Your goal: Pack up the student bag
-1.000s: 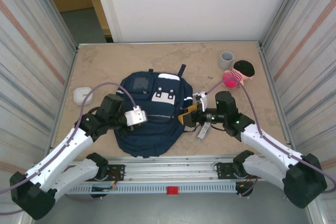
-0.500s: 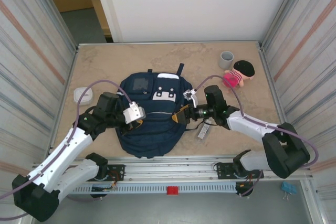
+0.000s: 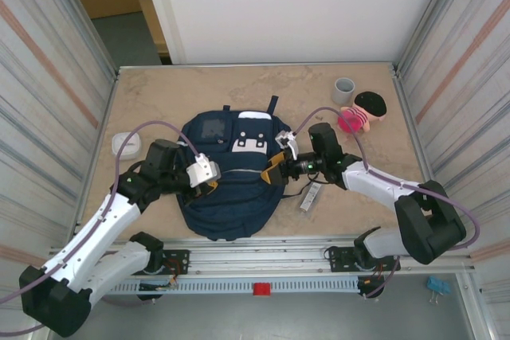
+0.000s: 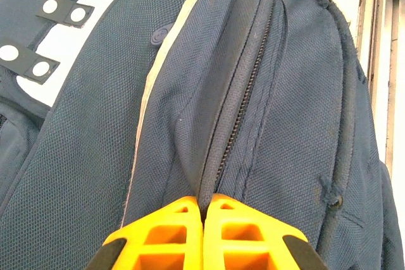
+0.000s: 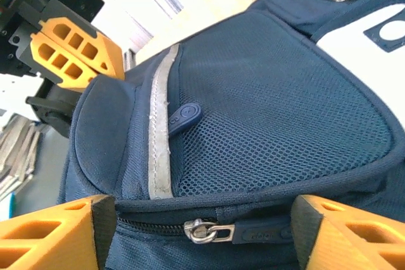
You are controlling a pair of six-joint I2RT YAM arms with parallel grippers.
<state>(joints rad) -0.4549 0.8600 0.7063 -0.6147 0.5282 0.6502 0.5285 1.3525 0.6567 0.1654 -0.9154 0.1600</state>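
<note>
Seeing the left gripper (image 4: 204, 229) pinching fabric of the student bag (image 3: 227, 193), I'd have the right gripper (image 5: 202, 227), jaws spread, close squarely on the zipper pull (image 5: 197, 231) between them.

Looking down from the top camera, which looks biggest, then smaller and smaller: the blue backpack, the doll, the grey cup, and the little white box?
1. student bag, by far the largest.
2. doll.
3. grey cup and white box: these look about the same size, so I won't rank one over the other.
</note>
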